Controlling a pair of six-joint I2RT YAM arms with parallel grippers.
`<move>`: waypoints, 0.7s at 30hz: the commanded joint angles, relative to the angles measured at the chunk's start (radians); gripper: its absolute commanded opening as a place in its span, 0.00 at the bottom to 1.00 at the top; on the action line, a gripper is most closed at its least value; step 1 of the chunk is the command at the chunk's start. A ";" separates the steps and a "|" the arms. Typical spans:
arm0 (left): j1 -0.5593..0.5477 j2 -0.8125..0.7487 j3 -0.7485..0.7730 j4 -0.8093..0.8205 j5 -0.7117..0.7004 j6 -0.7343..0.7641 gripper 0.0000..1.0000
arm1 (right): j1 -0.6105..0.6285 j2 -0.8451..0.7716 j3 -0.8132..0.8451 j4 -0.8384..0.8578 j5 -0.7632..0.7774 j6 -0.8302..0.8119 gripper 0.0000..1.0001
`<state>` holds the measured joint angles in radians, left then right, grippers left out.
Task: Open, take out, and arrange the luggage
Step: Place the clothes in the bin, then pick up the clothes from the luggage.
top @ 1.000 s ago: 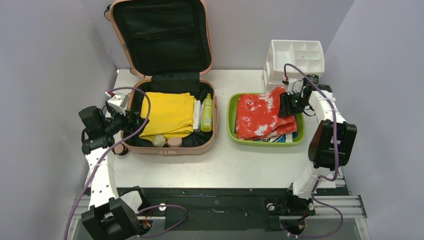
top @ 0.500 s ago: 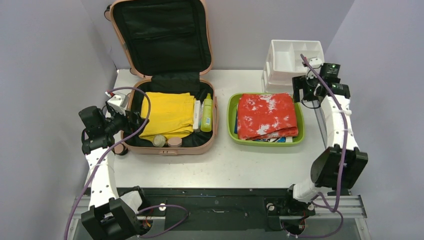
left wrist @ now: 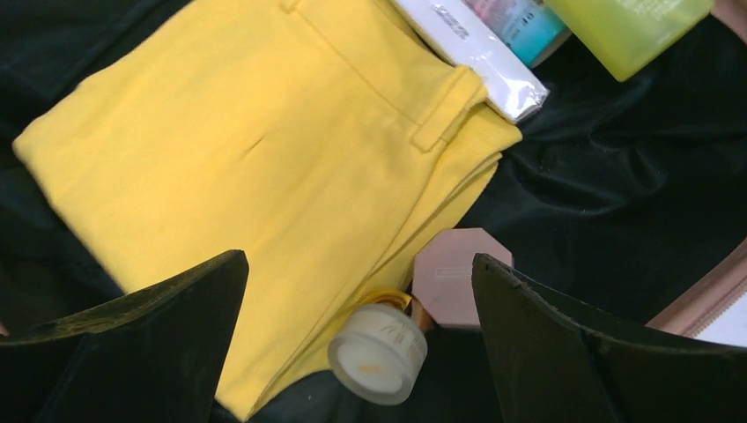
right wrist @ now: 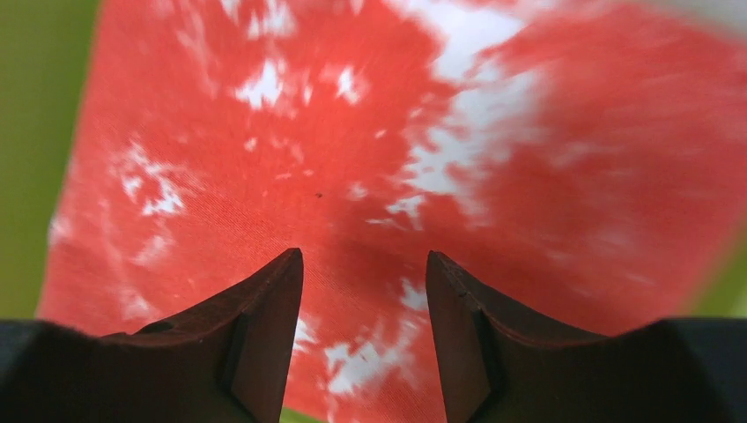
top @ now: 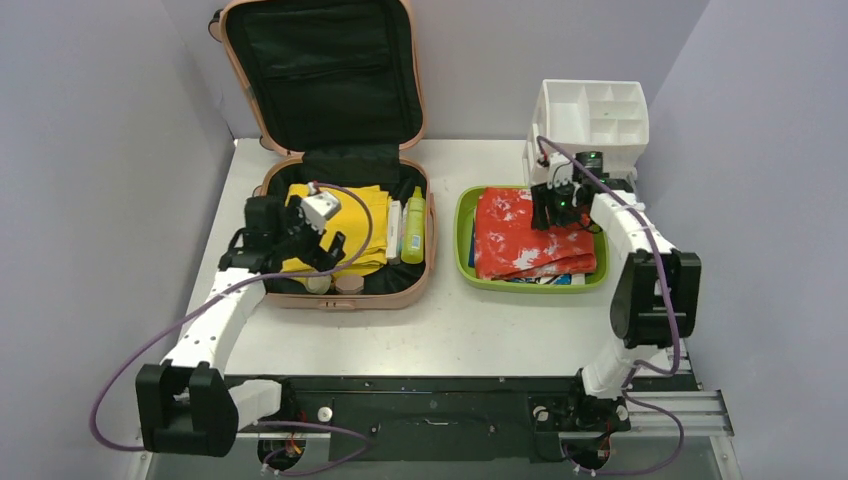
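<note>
The salmon-pink luggage lies open at the back left, its black-lined lid standing upright. Inside lie a folded yellow garment, a white tube, a lime bottle, a white jar and a pink jar. My left gripper is open and empty above the garment's near edge. In the left wrist view it hangs over the yellow garment, the white jar and the pink jar. My right gripper is open and empty above a red-and-white garment.
The red-and-white garment lies folded in a lime-green tray over other items, with the right gripper just above it. A white compartmented organizer stands behind the tray. Grey walls close in left, back and right.
My left arm swung from outside the luggage's left side to over its interior. My right gripper let go of the red garment, rose toward the organizer, then came back down over the garment.
</note>
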<state>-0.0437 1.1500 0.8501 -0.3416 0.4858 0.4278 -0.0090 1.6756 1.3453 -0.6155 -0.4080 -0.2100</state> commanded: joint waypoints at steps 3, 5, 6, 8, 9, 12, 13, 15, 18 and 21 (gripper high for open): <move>-0.187 0.132 0.059 0.046 -0.180 0.173 0.96 | 0.035 0.127 -0.003 -0.104 0.020 -0.066 0.50; -0.246 0.199 0.084 0.044 -0.196 0.230 0.96 | 0.033 0.133 0.019 -0.137 0.025 -0.081 0.52; -0.255 0.248 0.094 0.039 -0.196 0.251 0.96 | 0.031 0.127 0.042 -0.148 0.019 -0.087 0.53; -0.271 0.311 0.115 0.043 -0.182 0.309 0.96 | 0.033 0.096 0.097 -0.198 -0.007 -0.100 0.57; -0.275 0.329 0.122 0.051 -0.178 0.345 0.96 | 0.033 0.087 0.148 -0.240 -0.019 -0.105 0.60; -0.277 0.410 0.143 0.063 -0.172 0.407 0.96 | 0.038 0.057 0.264 -0.326 -0.079 -0.119 0.63; -0.277 0.424 0.150 0.064 -0.170 0.430 0.96 | 0.038 0.054 0.323 -0.358 -0.087 -0.118 0.64; -0.277 0.461 0.157 0.064 -0.162 0.456 0.96 | 0.041 0.050 0.403 -0.395 -0.118 -0.116 0.65; -0.278 0.512 0.154 0.075 -0.144 0.474 0.96 | 0.047 0.059 0.493 -0.414 -0.145 -0.088 0.65; -0.278 0.567 0.156 0.118 -0.151 0.446 0.93 | 0.064 0.082 0.580 -0.413 -0.161 -0.048 0.65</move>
<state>-0.3202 1.6642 0.9668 -0.2928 0.3183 0.8509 0.0341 1.7828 1.8252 -0.9852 -0.5114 -0.2977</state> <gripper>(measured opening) 0.979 0.651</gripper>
